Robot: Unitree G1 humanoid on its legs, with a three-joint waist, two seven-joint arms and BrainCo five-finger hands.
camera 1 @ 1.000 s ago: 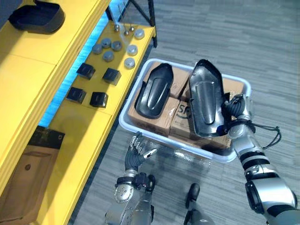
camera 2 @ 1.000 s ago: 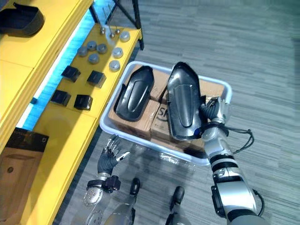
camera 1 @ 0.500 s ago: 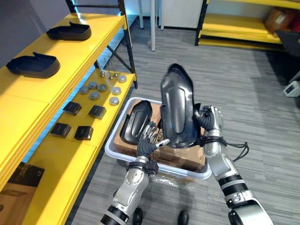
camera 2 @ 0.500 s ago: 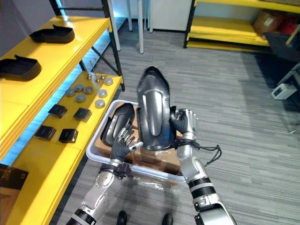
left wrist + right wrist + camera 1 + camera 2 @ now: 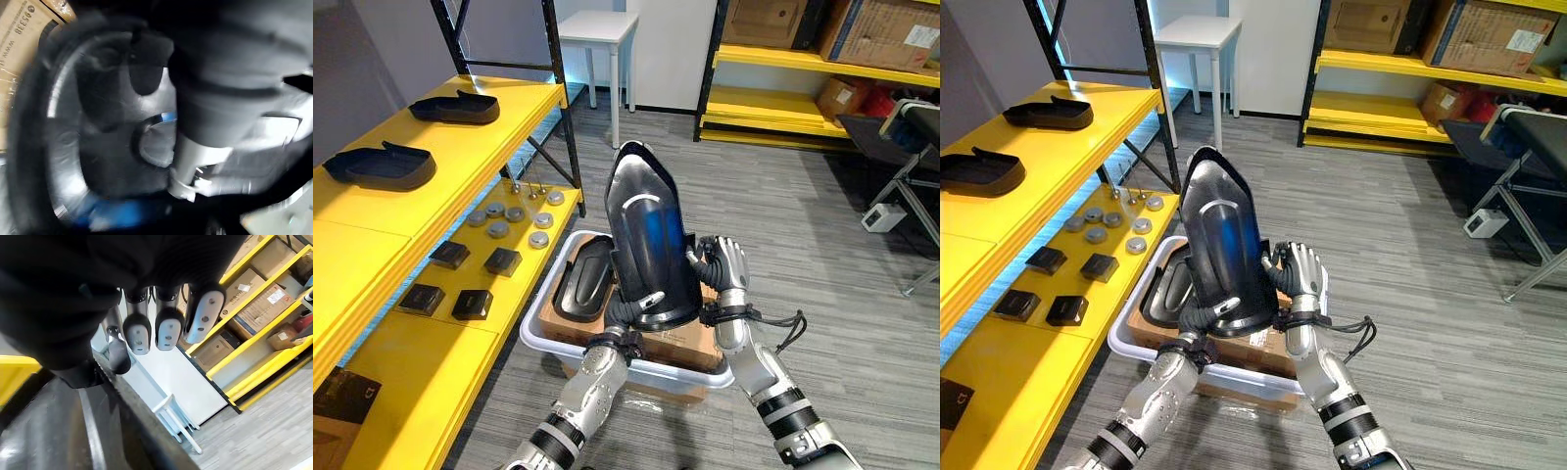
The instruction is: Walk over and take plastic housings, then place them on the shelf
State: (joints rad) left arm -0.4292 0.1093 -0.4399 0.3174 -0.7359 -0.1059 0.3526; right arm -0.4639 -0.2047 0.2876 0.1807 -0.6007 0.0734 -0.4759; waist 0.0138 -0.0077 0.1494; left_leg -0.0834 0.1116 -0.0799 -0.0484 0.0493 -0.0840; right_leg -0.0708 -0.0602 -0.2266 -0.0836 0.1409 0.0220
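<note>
A: Item: held housing [image 5: 649, 245]. Where do we log it?

B: Upright above the bin [image 5: 540, 343], between both hands and well apart from the shelf [image 5: 372, 225]. The right robot hand [image 5: 722, 266] curls over one long edge. The left robot hand [image 5: 636, 305] pinches the lower rim, thumb across the front.

A: Appearance?

B: Black, glossy, a long tapered shell with a raised centre panel.

A: Handling?

B: We judge it light, stiff and slick, so we grip the rims, never the polished face. A second housing [image 5: 583, 277] lies in the bin.
</note>
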